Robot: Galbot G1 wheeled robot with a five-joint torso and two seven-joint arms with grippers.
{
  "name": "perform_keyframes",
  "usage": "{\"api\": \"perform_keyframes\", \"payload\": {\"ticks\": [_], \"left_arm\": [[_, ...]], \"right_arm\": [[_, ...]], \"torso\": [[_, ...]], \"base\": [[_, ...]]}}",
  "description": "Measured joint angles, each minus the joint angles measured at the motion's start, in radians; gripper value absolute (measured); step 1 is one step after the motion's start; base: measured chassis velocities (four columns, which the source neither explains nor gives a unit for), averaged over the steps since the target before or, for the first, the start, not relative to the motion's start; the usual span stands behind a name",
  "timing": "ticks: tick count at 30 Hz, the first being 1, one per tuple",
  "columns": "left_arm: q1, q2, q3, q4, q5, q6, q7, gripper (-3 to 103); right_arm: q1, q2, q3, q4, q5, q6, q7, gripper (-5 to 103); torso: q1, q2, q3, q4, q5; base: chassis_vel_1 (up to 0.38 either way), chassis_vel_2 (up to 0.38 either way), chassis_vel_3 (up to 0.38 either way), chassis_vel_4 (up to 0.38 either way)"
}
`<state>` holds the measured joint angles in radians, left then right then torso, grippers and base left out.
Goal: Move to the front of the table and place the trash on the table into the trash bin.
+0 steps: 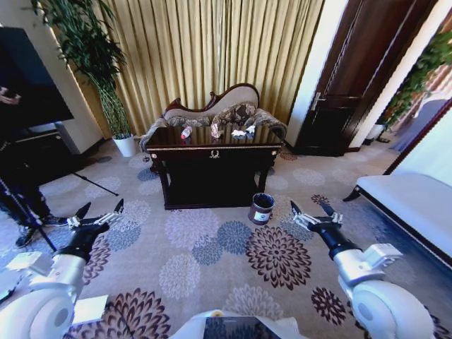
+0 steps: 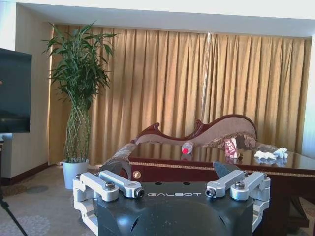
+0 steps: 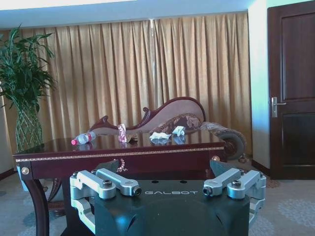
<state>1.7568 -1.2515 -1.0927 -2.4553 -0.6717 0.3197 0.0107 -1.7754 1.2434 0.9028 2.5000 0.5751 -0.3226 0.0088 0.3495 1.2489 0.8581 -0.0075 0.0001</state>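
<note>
Head view: table (image 1: 212, 148) stands well ahead with bottle (image 1: 186, 132), wrapper (image 1: 215, 130) and tissue (image 1: 244, 131); bin (image 1: 261, 208) beside it. Left gripper (image 1: 99, 213) and right gripper (image 1: 313, 212) spread, empty. Drive straight, stopping short of the bin.

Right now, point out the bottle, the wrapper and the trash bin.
bottle (image 1: 186, 132): head view, on its clear body.
wrapper (image 3: 121, 132): right wrist view, on its crumpled red middle.
trash bin (image 1: 261, 210): head view, on its dark side wall.
</note>
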Motion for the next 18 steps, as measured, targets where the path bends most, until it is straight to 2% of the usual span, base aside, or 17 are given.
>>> {"api": "perform_keyframes", "payload": {"ticks": [18], "left_arm": [[0.006, 0.001, -0.003, 0.002, -0.001, -0.012, 0.004, 100]], "right_arm": [[-0.012, 0.01, 0.002, 0.0, -0.01, 0.004, -0.008, 100]], "torso": [[0.0, 0.0, 0.0, 0.0001, -0.0001]], "base": [[-0.207, 0.208, 0.226, -0.207]]}}
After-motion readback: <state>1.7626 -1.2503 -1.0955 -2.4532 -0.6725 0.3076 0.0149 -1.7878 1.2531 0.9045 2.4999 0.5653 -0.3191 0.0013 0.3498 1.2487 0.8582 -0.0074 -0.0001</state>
